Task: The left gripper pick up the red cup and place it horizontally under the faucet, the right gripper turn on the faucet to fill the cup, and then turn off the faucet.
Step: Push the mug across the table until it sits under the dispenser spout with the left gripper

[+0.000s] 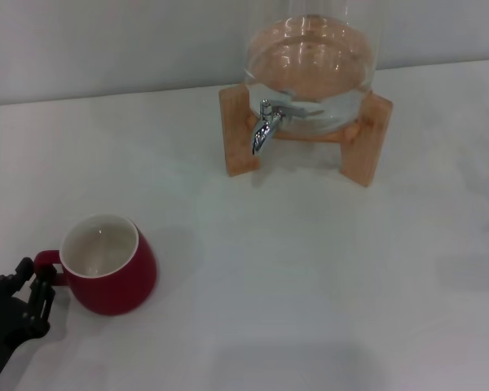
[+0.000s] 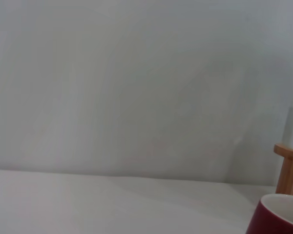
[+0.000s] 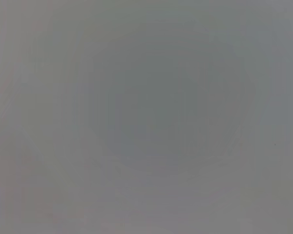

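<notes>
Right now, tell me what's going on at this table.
The left gripper is at the near left of the table, its fingers at the handle of the red cup. The cup stands upright on the table and looks empty, well away from the faucet on the water jar in its wooden stand at the back. Nothing sits under the spout yet. The right gripper is out of view.

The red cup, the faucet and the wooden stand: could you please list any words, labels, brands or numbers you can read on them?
None: no text, number or sign shows in any view.
The red cup is plain.
The faucet is bare chrome.
The wooden stand and glass jar carry no label.
The left hand, by the cup's handle, shows no marking.
</notes>
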Controlling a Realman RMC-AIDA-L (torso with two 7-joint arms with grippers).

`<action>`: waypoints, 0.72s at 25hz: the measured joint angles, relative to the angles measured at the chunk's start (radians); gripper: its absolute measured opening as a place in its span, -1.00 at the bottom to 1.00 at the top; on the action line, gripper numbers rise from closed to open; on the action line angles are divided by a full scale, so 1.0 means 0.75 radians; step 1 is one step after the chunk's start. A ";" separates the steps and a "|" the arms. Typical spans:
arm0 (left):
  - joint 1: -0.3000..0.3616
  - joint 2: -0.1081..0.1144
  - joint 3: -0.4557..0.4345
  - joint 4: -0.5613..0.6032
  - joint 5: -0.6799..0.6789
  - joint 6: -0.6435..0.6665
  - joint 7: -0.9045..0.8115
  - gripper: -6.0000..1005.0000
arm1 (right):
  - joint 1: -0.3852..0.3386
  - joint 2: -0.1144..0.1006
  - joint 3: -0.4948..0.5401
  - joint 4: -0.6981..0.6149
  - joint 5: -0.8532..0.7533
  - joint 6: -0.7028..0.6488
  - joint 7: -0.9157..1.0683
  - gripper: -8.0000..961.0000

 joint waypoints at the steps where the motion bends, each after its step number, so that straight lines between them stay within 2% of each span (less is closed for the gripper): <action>1: 0.000 0.000 0.000 0.000 0.000 0.000 0.000 -0.32 | 0.000 0.000 0.000 0.000 0.000 0.000 0.000 0.82; 4: 0.000 0.000 0.000 0.000 0.000 -0.001 -0.006 -0.34 | 0.000 0.000 0.000 0.000 0.000 0.000 0.000 0.82; 8: 0.000 0.000 0.000 0.000 -0.001 -0.001 -0.018 -0.58 | 0.000 0.000 0.000 -0.007 0.000 0.000 0.000 0.82; 18: -0.013 0.000 0.000 0.000 0.000 -0.003 -0.036 -0.60 | 0.000 0.000 0.000 -0.010 0.000 0.004 0.000 0.82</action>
